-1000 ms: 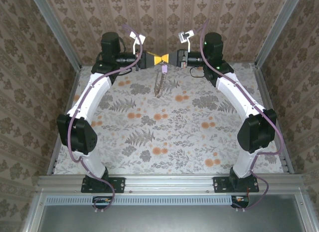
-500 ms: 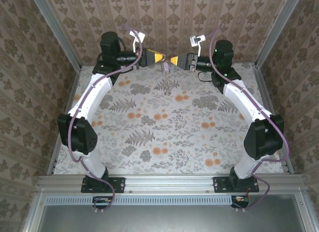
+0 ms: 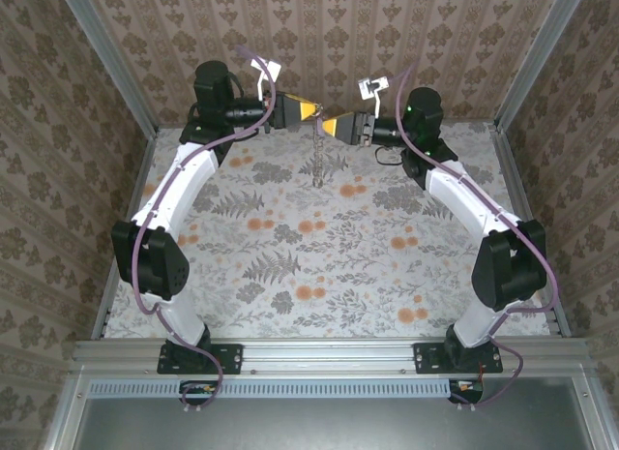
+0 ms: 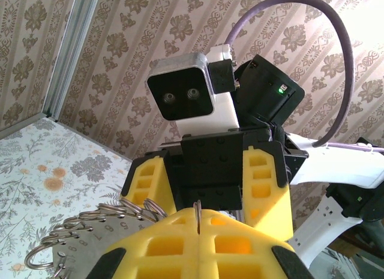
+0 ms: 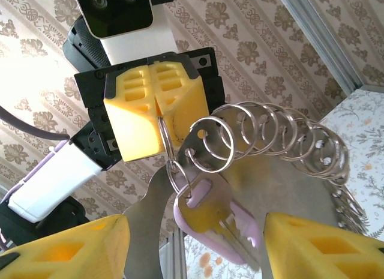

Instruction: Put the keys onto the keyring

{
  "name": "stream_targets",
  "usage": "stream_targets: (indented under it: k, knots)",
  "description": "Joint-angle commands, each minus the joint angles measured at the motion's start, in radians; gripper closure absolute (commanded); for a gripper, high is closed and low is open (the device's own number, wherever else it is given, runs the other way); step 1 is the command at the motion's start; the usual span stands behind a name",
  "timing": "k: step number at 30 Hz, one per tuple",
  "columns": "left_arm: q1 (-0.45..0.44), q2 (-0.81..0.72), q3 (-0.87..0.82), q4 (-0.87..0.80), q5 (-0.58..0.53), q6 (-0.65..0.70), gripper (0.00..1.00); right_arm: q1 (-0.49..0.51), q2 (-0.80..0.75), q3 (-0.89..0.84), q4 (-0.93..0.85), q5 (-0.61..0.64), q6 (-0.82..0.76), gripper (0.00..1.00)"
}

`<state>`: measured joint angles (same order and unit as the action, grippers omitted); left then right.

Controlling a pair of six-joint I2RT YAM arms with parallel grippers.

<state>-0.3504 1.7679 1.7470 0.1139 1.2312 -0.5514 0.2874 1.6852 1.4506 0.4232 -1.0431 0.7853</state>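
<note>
Left gripper (image 5: 157, 108): jaws closed, pinching one ring at the top end of the keyring (image 5: 282, 132), held up above the table (image 3: 406, 266) near the back wall. The rest of the chain hangs free below, which leaves the pinched ring steady and exposed for threading.

Key (image 5: 210, 216): the lilac head hangs from a ring just under that pinch. It looks threaded through, though overlapping rings make this uncertain.

Right gripper (image 4: 207, 189): faces the left one, fingers spread wide either side of the key, holding nothing.

Judgement: key seems on; right arm moving back in to grip it again.
</note>
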Motion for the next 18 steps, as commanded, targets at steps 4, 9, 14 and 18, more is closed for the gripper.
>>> stream_targets:
  k: [4,9,14,18]
  knots:
    - [-0.006,-0.028,0.0,0.046,0.017,-0.015,1.0,0.021,0.009,0.013,0.035,0.02,-0.014,0.38]
    - [-0.007,-0.027,0.0,0.05,0.011,-0.015,1.0,0.03,0.017,0.012,0.026,0.023,-0.02,0.46]
    - [-0.001,-0.033,-0.005,0.06,0.001,-0.024,1.0,0.029,-0.002,-0.018,0.016,0.028,-0.035,0.59]
    - [0.005,-0.033,-0.01,0.084,-0.002,-0.043,1.0,0.03,-0.016,-0.037,0.008,0.032,-0.045,0.73]
